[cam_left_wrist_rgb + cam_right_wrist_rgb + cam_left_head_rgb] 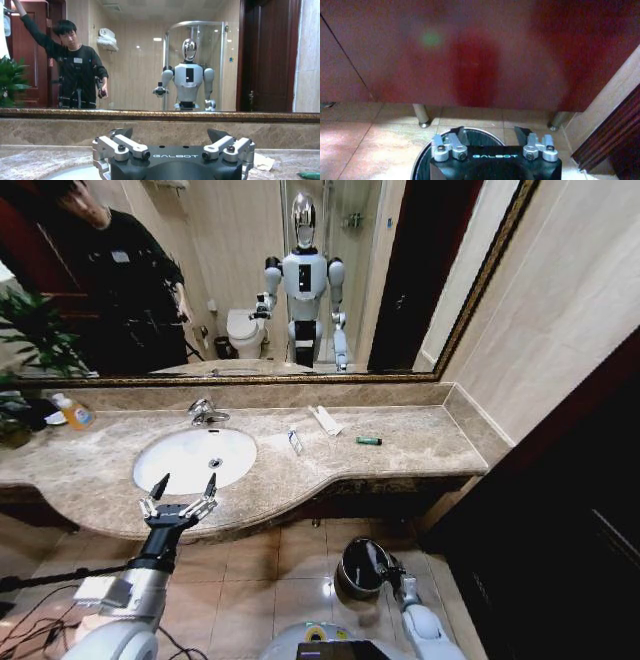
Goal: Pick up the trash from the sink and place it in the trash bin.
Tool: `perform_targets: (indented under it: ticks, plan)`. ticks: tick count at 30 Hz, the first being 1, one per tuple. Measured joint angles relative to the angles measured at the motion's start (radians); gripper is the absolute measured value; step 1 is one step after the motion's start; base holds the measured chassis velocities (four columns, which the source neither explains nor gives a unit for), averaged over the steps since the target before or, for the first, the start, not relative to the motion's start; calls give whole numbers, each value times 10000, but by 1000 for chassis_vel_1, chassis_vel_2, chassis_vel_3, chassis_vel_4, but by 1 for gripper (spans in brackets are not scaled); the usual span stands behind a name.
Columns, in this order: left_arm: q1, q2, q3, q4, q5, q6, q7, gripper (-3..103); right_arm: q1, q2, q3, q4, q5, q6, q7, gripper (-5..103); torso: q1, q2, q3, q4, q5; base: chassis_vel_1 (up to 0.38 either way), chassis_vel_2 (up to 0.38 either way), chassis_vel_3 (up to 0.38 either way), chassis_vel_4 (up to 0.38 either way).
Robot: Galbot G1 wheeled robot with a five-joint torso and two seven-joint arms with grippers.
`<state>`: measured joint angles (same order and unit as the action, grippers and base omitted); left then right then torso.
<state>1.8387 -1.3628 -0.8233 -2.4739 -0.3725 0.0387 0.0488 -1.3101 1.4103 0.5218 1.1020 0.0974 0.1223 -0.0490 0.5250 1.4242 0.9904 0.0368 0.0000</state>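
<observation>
While I am holding my left hand [183,492] open at the sink [190,460]'s front edge, my right hand [490,135] is hovering open over the trash bin [362,565], and packets [325,420] and a green tube [369,441] are lying uncollected on the worktop [400,448] right of that sink.

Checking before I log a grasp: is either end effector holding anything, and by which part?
Nothing is held. The left end effector is open at the counter's front edge; the right end effector is open, empty, over the trash bin.

We've got a beige marble countertop [400,445] with the left claw [184,487] at its front edge; past the claw sit two white packets [326,420], a green tube [369,441] and a soap bottle [75,413]. The bin [362,566] stands on the tile floor [270,570].
</observation>
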Motion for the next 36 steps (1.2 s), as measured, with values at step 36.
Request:
perform_targets:
  ticks: [36]
  plan:
    - [0, 0, 0, 0, 0, 1, 0, 100, -1278, -495, 175, 3016, -174, 41, 131, 100, 0, 0, 0, 0, 0, 0, 0, 0, 0]
